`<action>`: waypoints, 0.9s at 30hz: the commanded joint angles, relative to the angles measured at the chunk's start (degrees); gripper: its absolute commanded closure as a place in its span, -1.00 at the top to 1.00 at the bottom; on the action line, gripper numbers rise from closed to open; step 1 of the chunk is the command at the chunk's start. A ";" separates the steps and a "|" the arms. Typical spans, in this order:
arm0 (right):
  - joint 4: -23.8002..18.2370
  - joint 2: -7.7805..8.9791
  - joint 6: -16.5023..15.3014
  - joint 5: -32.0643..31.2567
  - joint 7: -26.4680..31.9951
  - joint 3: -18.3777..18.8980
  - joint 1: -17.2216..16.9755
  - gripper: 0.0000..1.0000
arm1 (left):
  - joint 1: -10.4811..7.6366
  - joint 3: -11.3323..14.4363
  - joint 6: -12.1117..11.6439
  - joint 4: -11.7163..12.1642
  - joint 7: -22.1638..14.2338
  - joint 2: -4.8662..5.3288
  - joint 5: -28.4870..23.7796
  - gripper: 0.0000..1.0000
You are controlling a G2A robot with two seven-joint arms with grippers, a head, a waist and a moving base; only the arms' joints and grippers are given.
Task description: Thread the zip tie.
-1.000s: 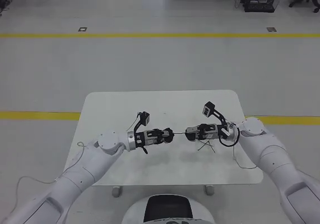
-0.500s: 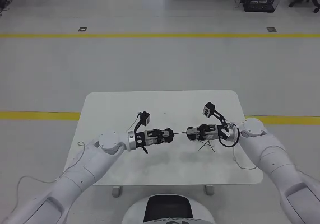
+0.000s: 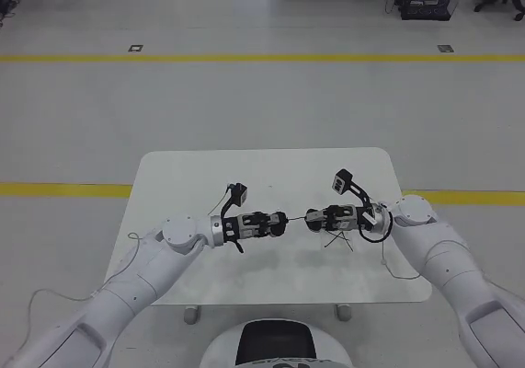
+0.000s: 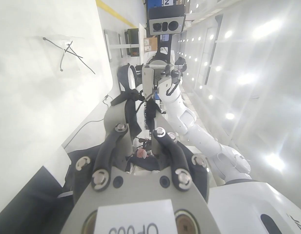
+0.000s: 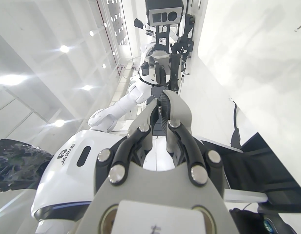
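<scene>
White surface, with the left hand and the right hand tip to tip above its middle.
The right hand's fingers are pressed together and the left hand's are starting to open, each at one end of the thin dark zip tie, which runs straight in the air between them. I judge that this hold keeps both ends on one line, so the tail can enter the head. Several spare ties lie crossed on the surface just beside the right hand.
</scene>
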 commanded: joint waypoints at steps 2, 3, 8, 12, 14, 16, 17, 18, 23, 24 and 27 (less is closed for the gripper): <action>0.26 -0.10 0.00 0.76 0.00 -0.18 0.03 -1.00 | 0.00 0.00 0.01 0.01 -0.01 0.00 -0.01 1.00; 0.38 -0.13 0.00 1.08 0.00 -0.26 0.05 -1.00 | 0.00 0.00 0.01 0.01 -0.01 0.00 -0.01 1.00; 0.53 -0.25 0.00 1.95 0.00 -0.74 0.18 -1.00 | 0.00 0.00 0.01 0.01 -0.01 0.00 -0.01 1.00; 0.93 -0.29 0.00 2.08 0.00 -1.36 0.50 -1.00 | 0.00 0.00 0.01 0.01 -0.01 0.00 -0.01 1.00; 1.04 -0.21 0.00 1.91 0.00 -1.37 0.67 -1.00 | 0.00 0.00 0.01 0.01 -0.01 0.00 -0.01 1.00; 1.04 -0.21 0.00 1.91 0.00 -1.37 0.67 -1.00 | 0.00 0.00 0.01 0.01 -0.01 0.00 -0.01 1.00; 1.04 -0.21 0.00 1.91 0.00 -1.37 0.67 -1.00 | 0.00 0.00 0.01 0.01 -0.01 0.00 -0.01 1.00; 1.04 -0.21 0.00 1.91 0.00 -1.37 0.67 -1.00 | 0.00 0.00 0.01 0.01 -0.01 0.00 -0.01 1.00; -0.26 -0.21 0.34 0.94 -1.63 -1.43 0.07 -1.00 | 0.50 0.16 0.58 -0.95 1.07 -0.06 0.15 1.00; -1.02 -0.16 0.57 0.49 -1.92 -1.36 -0.21 -1.00 | 0.57 0.13 0.75 -1.16 1.06 -0.07 -0.02 1.00; -2.74 0.05 1.24 -0.17 -1.96 -0.84 -1.03 -1.00 | 0.71 0.00 0.99 -1.45 0.66 -0.17 -1.20 1.00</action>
